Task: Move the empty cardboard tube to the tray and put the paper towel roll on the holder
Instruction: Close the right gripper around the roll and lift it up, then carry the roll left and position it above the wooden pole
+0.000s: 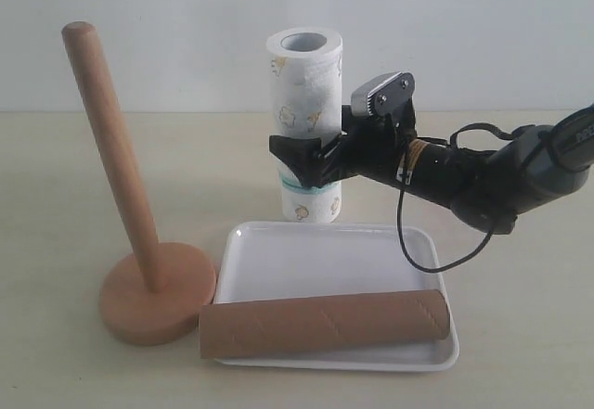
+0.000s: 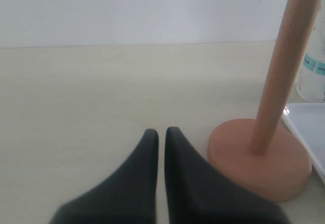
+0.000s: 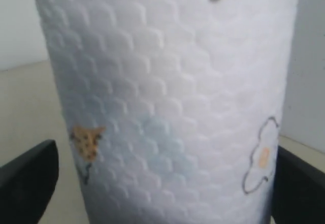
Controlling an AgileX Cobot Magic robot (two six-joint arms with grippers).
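Note:
The paper towel roll (image 1: 304,84) stands upright on the table behind the tray (image 1: 316,256). My right gripper (image 1: 299,160) is open and reaches in from the right, one finger on each side of the roll's lower half. In the right wrist view the roll (image 3: 172,97) fills the space between the fingers, and a gap shows at one finger (image 3: 30,178). The empty cardboard tube (image 1: 325,324) lies across the tray's near part. The holder (image 1: 139,242) stands at the left with its rod bare. My left gripper (image 2: 161,132) is shut and empty, raised above the table.
The tray's corner (image 2: 307,127) lies just past the holder's base in the left wrist view. A black cable (image 1: 422,261) loops down from the right arm over the tray's far right corner. A pale wall stands behind the table.

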